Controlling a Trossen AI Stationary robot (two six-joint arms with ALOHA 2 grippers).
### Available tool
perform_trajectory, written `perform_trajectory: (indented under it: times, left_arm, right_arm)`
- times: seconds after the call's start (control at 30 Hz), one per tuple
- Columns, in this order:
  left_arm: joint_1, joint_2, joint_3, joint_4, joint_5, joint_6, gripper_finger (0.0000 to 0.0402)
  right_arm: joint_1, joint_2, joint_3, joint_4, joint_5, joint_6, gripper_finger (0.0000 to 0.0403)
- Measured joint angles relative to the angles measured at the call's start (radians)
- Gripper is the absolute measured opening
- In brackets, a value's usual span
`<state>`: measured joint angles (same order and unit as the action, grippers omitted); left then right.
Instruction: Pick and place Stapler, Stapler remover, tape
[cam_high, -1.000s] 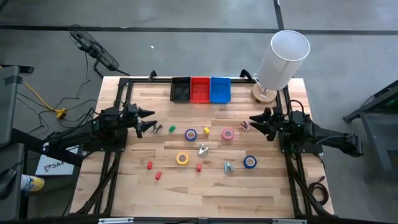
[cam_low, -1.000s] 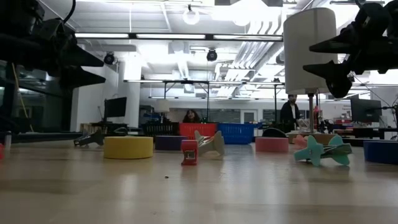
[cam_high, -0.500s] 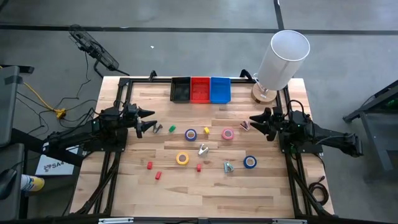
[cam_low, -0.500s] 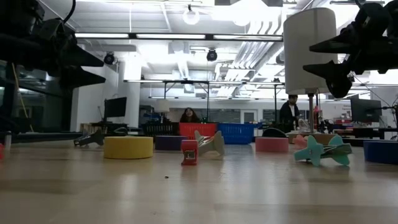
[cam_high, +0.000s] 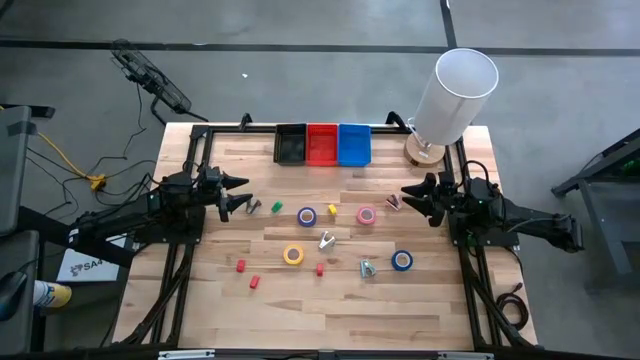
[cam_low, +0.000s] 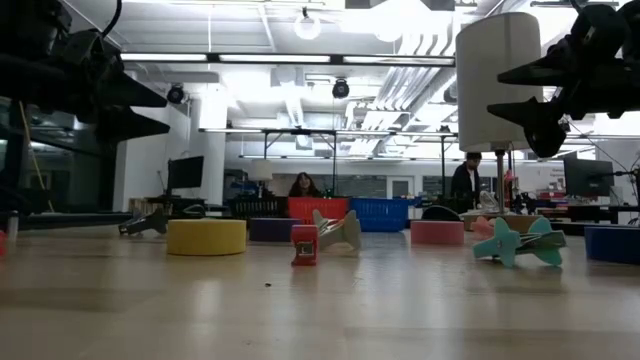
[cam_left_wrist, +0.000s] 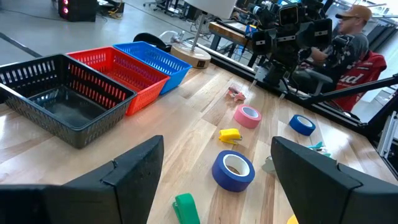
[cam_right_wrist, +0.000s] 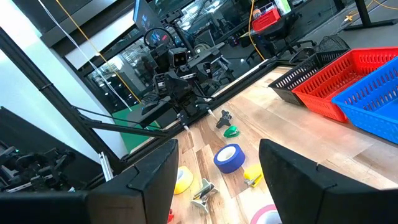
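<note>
Lying loose – four tape rolls (cam_high: 306, 215), three baskets (cam_high: 322, 143) – both tools, left (cam_high: 241, 194) and right (cam_high: 410, 196), released

Open wood along lower edge of table (cam_high: 330, 315), high view; nothing standing there. Mid-frame cluttered: blue tape (cam_high: 307, 216), pink tape (cam_high: 366, 215), yellow tape (cam_high: 293, 255), second blue tape (cam_high: 401, 261), small blocks scattered between, gaps narrow. Three baskets (cam_high: 322, 143) side by side block top centre edge. Tall white cylinder (cam_high: 453, 94) crowds upper right corner. Bare strip between baskets and clutter.
</note>
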<state>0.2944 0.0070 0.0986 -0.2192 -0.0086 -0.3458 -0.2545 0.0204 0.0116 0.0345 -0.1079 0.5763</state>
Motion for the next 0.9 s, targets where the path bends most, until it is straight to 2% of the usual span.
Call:
perform_trajectory:
  times: [0.7, 0.9]
  left_arm:
    - [0.0, 0.0, 0.0, 0.0, 0.0, 0.0, 0.0292]
    - [0.0, 0.0, 0.0, 0.0, 0.0, 0.0, 0.0292]
  right_arm:
    - [0.0, 0.005, -0.001, 0.02, 0.017, 0.0, 0.0216]
    - [0.0, 0.051, 0.091, 0.0, 0.076, -0.058, 0.0216]
